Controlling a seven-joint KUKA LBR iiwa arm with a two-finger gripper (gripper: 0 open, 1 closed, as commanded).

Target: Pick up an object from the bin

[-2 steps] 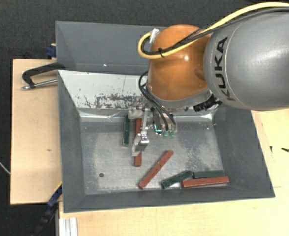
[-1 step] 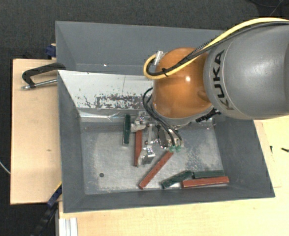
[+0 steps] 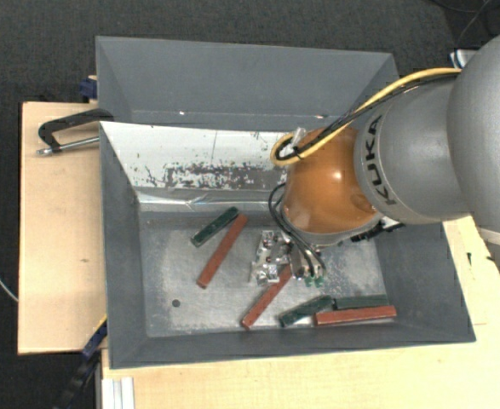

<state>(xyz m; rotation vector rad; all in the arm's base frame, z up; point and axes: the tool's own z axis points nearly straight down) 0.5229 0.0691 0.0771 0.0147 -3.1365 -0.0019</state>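
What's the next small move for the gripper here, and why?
Probably a short, straight descent. The gripper hangs over the upper end of the red-brown stick, which lies slantwise near the bin's front. Nothing lies on that stick, and the green stick sits off to its right, so contact there looks clean.

Three red-brown bars (image 3: 221, 251) (image 3: 265, 303) (image 3: 356, 315), three dark green bars (image 3: 215, 227) (image 3: 306, 311), one small dark speck (image 3: 175, 304) in one grey bin (image 3: 122, 254).

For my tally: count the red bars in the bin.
3 red bars: one left of centre, one just below the pincer, one lower right. The arm may hide others.
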